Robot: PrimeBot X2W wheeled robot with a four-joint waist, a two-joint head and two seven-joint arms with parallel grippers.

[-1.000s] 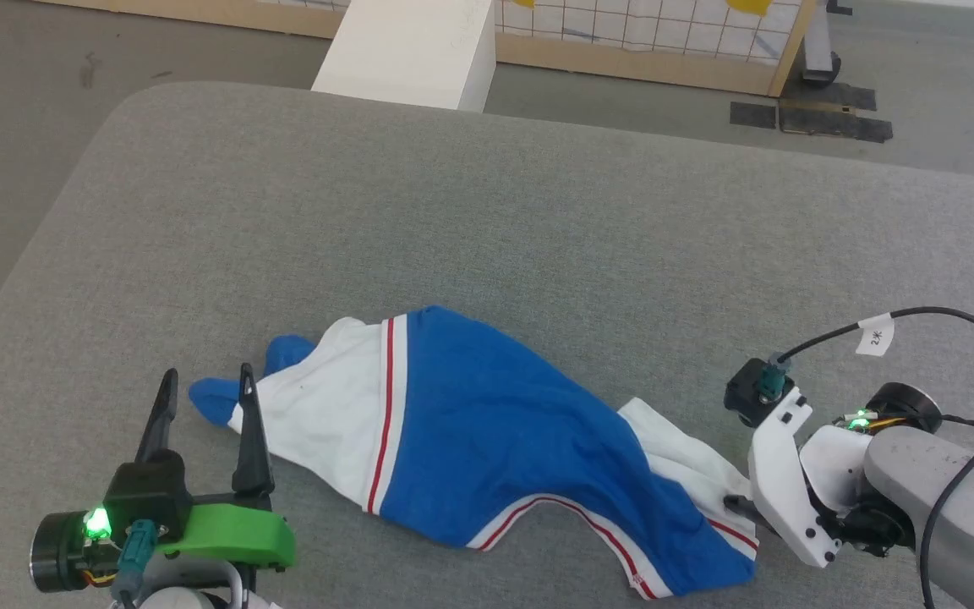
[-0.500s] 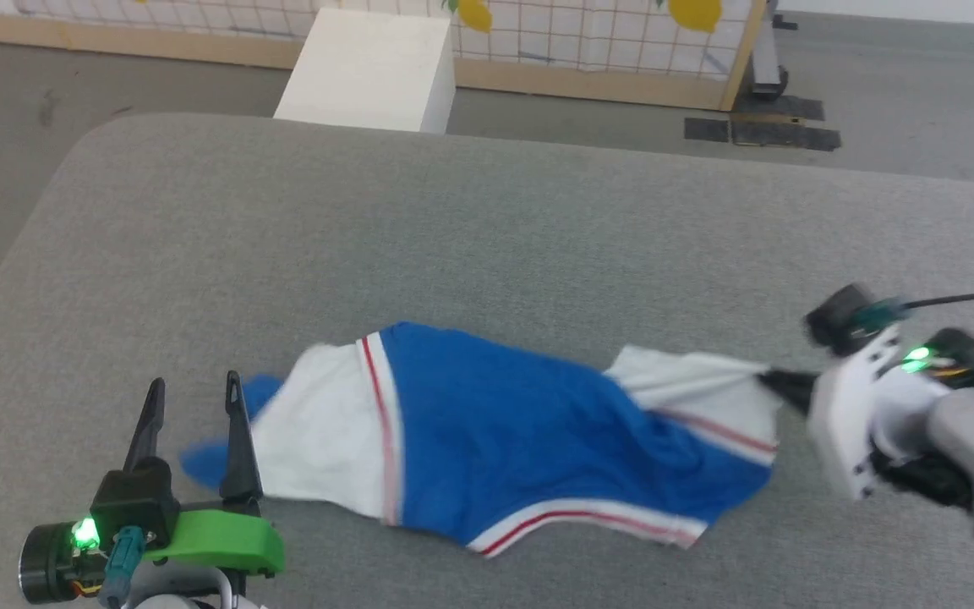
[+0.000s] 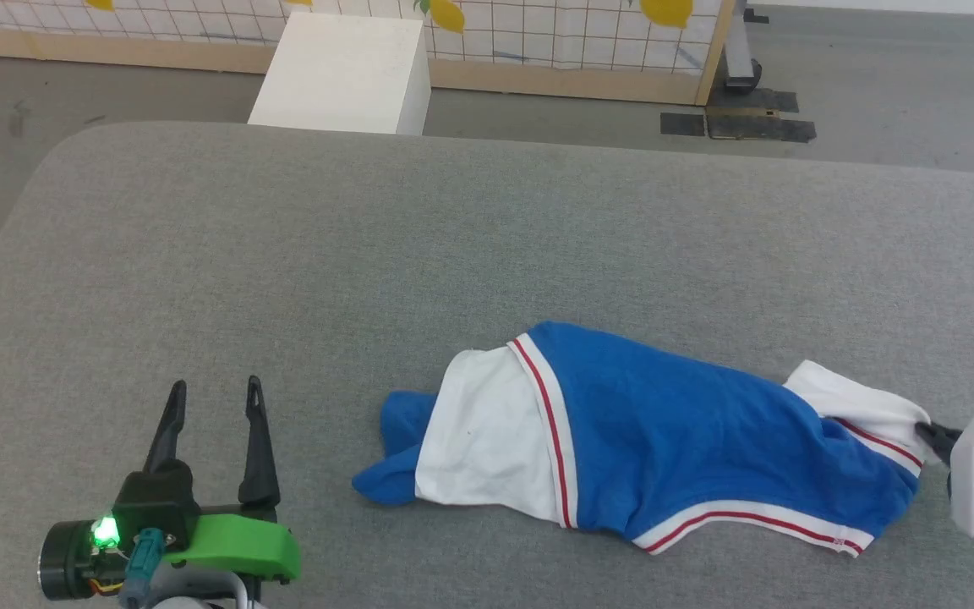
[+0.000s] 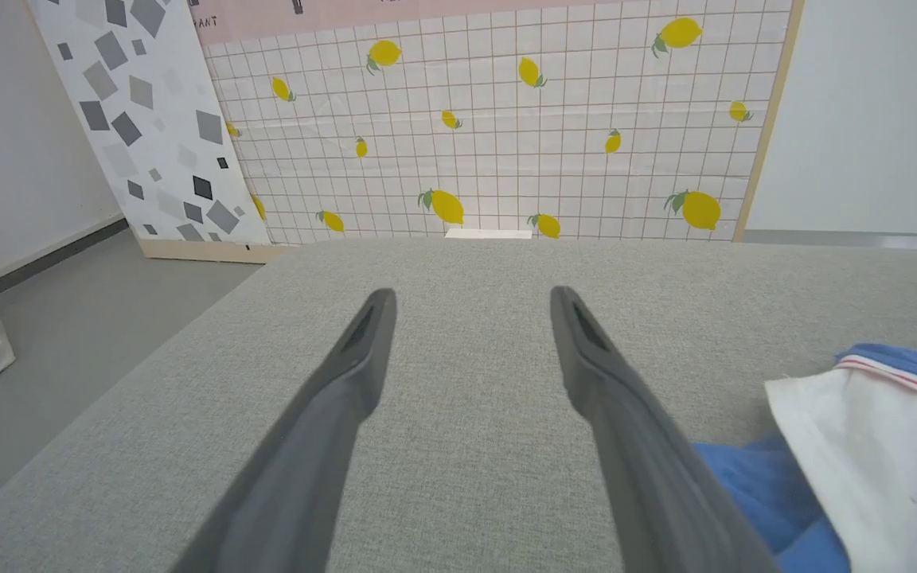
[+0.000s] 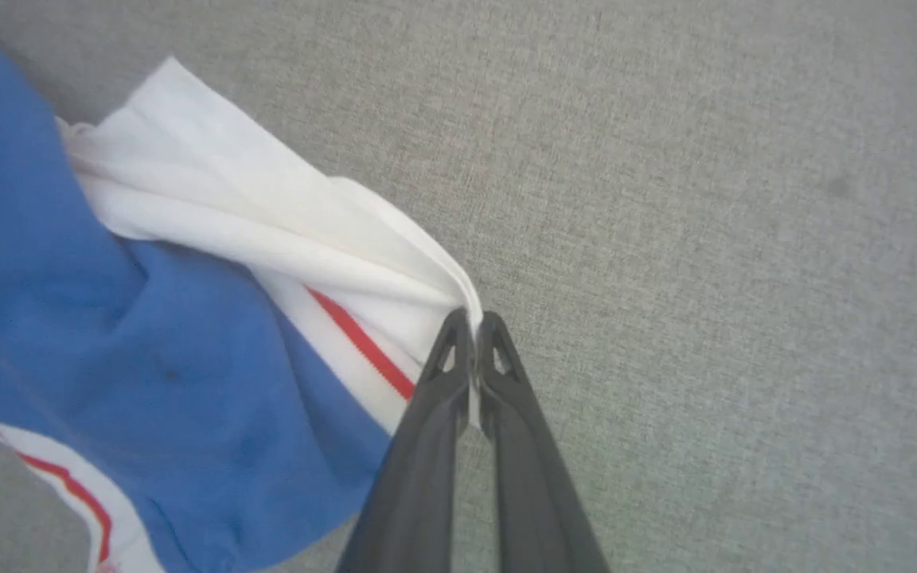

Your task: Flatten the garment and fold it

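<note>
Fingers of my left gripper (image 3: 215, 385) stand wide apart at the near left of the grey pad (image 3: 453, 237), holding nothing. Right of them, not touching, I see the shirt (image 3: 664, 423) lying bunched on the pad, near and right of centre. At its right end my right gripper (image 5: 470, 320) is pinched tight on the edge of a white sleeve (image 5: 267, 223).

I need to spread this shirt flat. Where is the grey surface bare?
The far half of the grey surface, from the garment to the far edge, is bare. So is the strip between the left gripper and the garment. Crowded: near right, where the right gripper pinches it.
</note>
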